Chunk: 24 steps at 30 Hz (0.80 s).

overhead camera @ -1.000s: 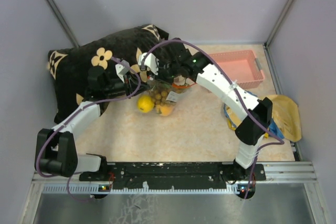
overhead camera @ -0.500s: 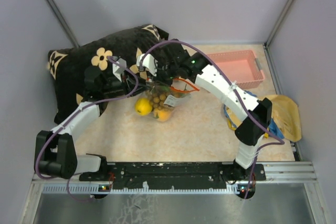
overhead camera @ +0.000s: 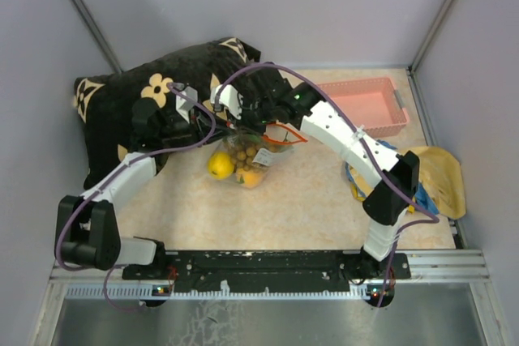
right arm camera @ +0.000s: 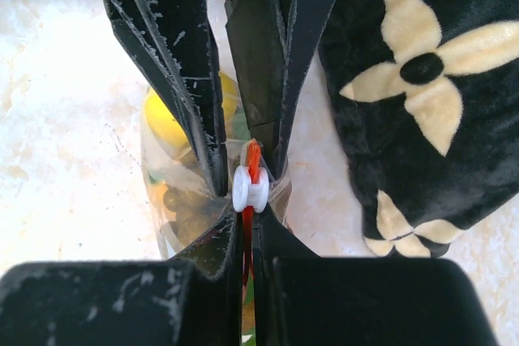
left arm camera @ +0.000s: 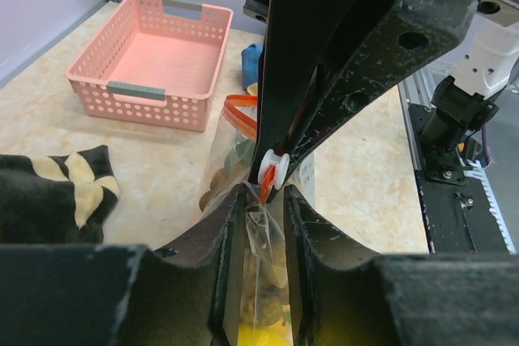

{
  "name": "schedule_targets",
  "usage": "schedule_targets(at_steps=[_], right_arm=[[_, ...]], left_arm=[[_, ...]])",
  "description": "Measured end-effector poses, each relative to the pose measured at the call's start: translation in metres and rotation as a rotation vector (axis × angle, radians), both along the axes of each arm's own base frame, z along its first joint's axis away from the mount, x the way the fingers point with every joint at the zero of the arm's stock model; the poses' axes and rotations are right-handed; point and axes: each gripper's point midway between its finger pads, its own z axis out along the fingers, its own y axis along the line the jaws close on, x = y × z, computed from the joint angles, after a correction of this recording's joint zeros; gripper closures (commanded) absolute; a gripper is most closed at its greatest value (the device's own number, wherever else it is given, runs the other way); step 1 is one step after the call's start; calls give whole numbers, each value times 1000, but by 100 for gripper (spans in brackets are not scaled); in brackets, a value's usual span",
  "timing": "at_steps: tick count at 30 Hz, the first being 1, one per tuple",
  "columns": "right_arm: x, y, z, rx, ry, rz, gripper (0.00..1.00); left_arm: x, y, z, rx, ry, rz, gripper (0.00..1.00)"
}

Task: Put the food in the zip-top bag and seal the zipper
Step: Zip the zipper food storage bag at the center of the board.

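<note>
- The zip-top bag (overhead camera: 243,155) sits near the middle of the bench (overhead camera: 308,200), its mouth lifted toward the far side, just in front of a black cushion with cream flowers (overhead camera: 138,107).
- The food (overhead camera: 220,164) is inside the bag – a yellow round fruit at the near left, an orange one (overhead camera: 253,177) beside it, and a cluster of small tan-brown balls (overhead camera: 246,151) above them.
- The zipper (left arm camera: 243,113) runs as a thin orange-red strip along the bag's mouth; in the left wrist view part of it curves open toward the pink basket (left arm camera: 154,61), and a small white slider (right arm camera: 250,189) rides on it.
- The left gripper (left arm camera: 263,208) has its fingers set close on either side of the crinkled plastic just below the slider; the plastic stands pinched between them, so it is grasping the bag's top edge (how firmly is unclear).
- The right gripper (right arm camera: 245,232) comes in from the opposite side, its jaws clenched on the orange-red strip right at the slider, nose to nose with the left gripper.
- The pink basket stands at the far right of the bench, well apart from the bag.
- A yellow-and-blue cloth (overhead camera: 442,176) lies at the right edge, behind the right arm's elbow.
</note>
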Motion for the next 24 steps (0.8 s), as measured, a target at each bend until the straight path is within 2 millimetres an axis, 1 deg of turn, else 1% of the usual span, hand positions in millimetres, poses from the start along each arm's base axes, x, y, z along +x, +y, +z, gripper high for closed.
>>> schedule_targets(at_steps=[2,3,5,8,11,13,18,24], right_arm=[[0,0,0,-1,2,-1,99],[0,0,0,0,4,-3,97],[-1,0,-1,1,9,-4,92],[-3,-1,-3,1,16,-8,81],[-5,-1,-2,11,13,-11,75],[-6,-1,0,21,5,-10,72],[-6,0,12,62,-28,-5,70],[-12,2,40,143,-69,24,70]], left_arm=[[1,-1,1,0,-2,-3,81],[1,-1,1,-1,-2,-4,88],[1,-1,1,-1,1,-5,99],[1,-2,0,2,-1,-10,100],[-2,-3,-2,7,1,-24,100],[-3,-3,-4,13,3,-29,100],[-6,-4,-7,23,8,-36,100],[-7,-3,-7,27,2,-36,100]])
